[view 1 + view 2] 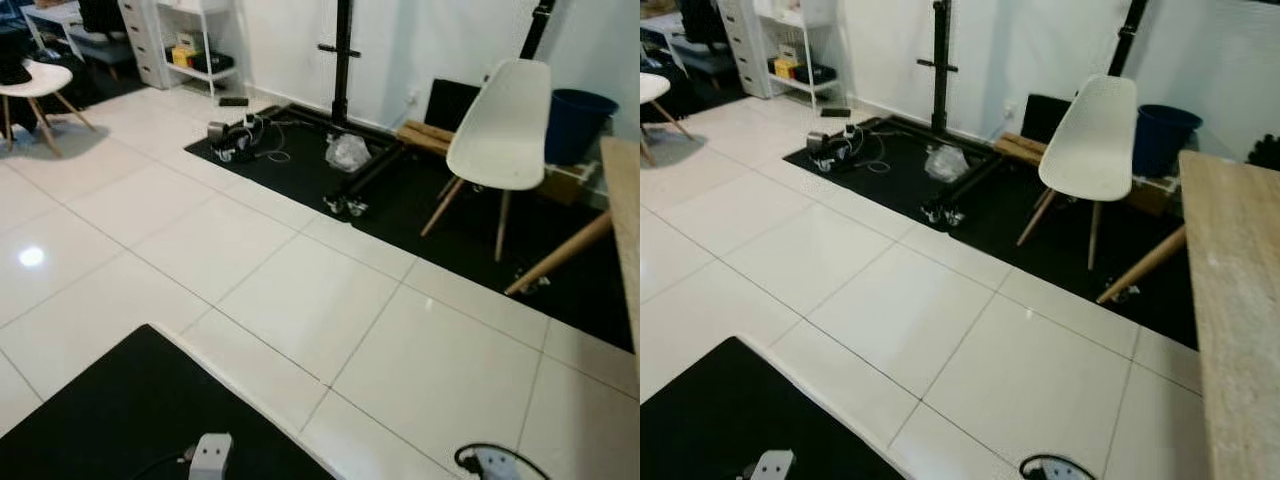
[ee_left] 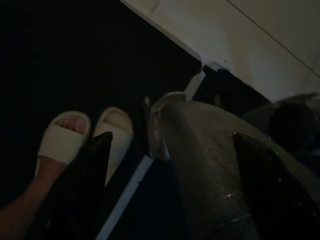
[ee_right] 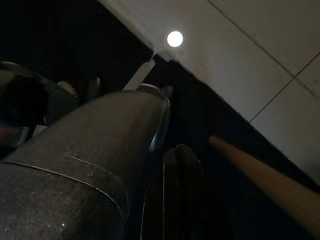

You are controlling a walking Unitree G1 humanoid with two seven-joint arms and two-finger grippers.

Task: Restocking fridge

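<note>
No fridge or stock is seen ahead; white tiled floor [image 1: 300, 300] lies at twelve o'clock, a chair [image 1: 497, 125] at one. Left end effector [image 2: 175, 190] hangs idle, spread and empty; right end effector's state cannot be told.

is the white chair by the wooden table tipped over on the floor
No, the white chair stands upright on its wooden legs on the black mat, beside the wooden table.

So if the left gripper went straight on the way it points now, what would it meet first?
Probably the black mat, beside a person's slippered feet; the left gripper hangs pointing down, though depth is unclear.
</note>
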